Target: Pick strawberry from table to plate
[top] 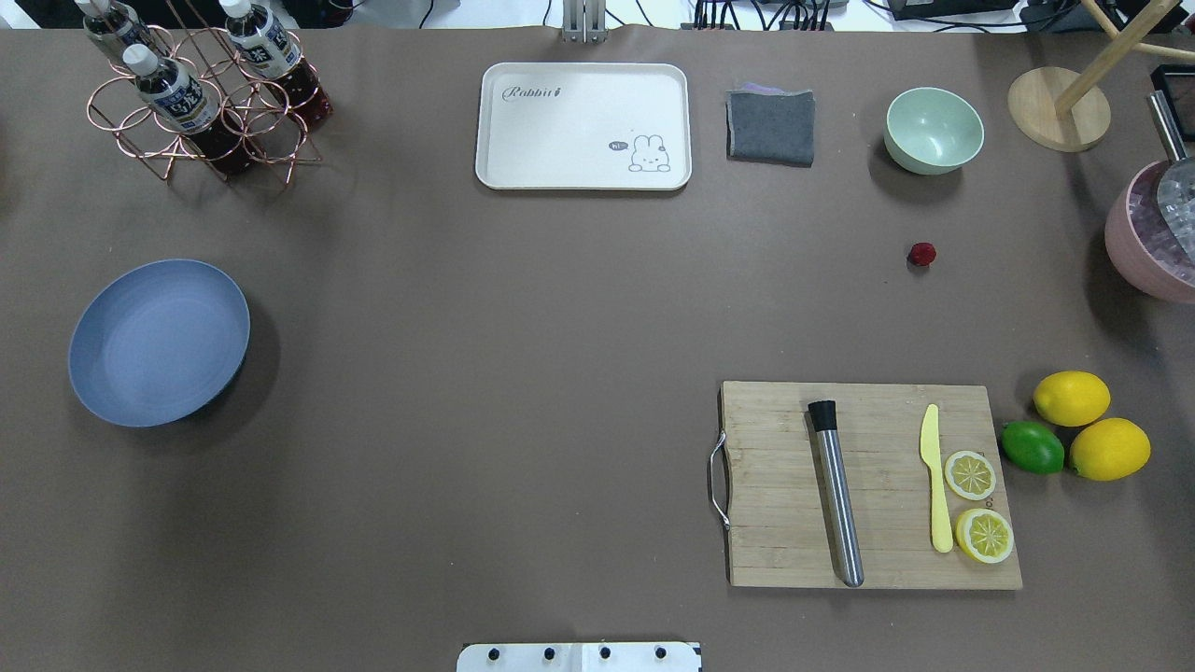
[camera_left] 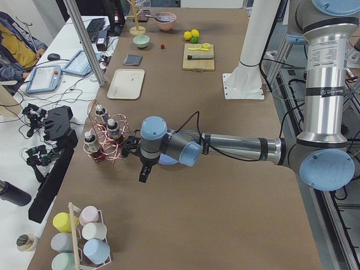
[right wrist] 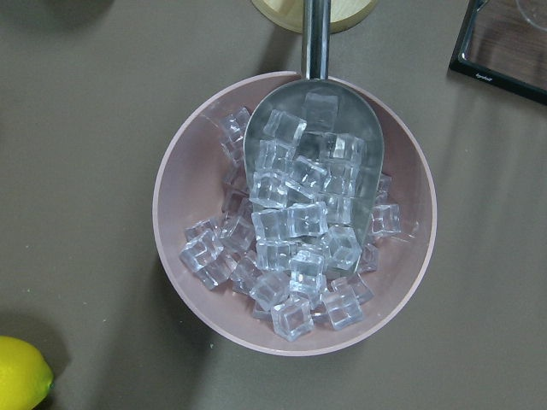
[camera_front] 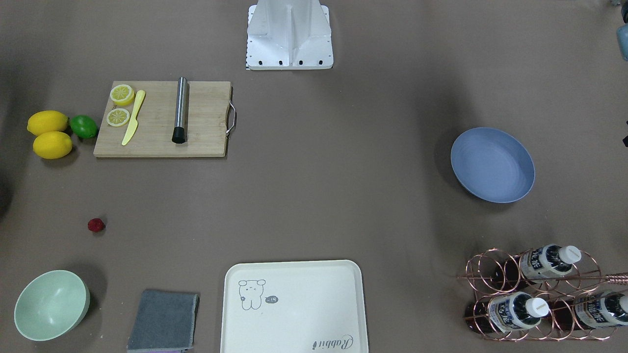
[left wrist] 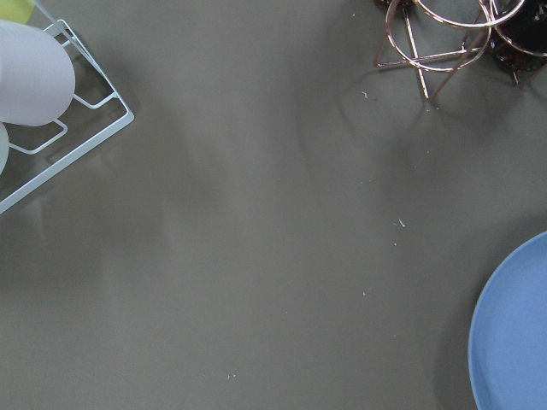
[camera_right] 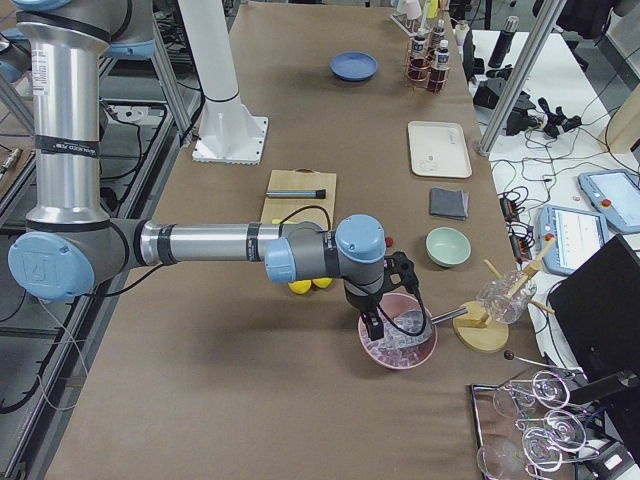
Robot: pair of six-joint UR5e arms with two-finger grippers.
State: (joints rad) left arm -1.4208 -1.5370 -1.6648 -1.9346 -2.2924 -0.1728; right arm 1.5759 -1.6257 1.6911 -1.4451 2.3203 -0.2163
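The strawberry (camera_front: pixel 96 225) (top: pixel 922 254), a tiny dark-red berry, lies alone on the brown table (top: pixel 523 327) between the green bowl and the cutting board. The blue-grey plate (camera_front: pixel 492 164) (top: pixel 159 342) (left wrist: pixel 513 333) sits empty far across the table from the berry. My left gripper (camera_left: pixel 144 174) hangs above the table beside the plate and shows only in the left side view, and it is open. My right gripper (camera_right: pixel 372 325) hovers over a pink bowl of ice at the other end, and it is open too.
A wooden cutting board (top: pixel 868 485) carries a metal muddler, a yellow knife and lemon slices, with two lemons (top: pixel 1088 425) and a lime (top: pixel 1032 446) beside it. Also on the table: mint bowl (top: pixel 934 130), grey cloth (top: pixel 770 126), cream tray (top: pixel 583 126), copper bottle rack (top: pixel 201 103), ice bowl (right wrist: pixel 295 213).
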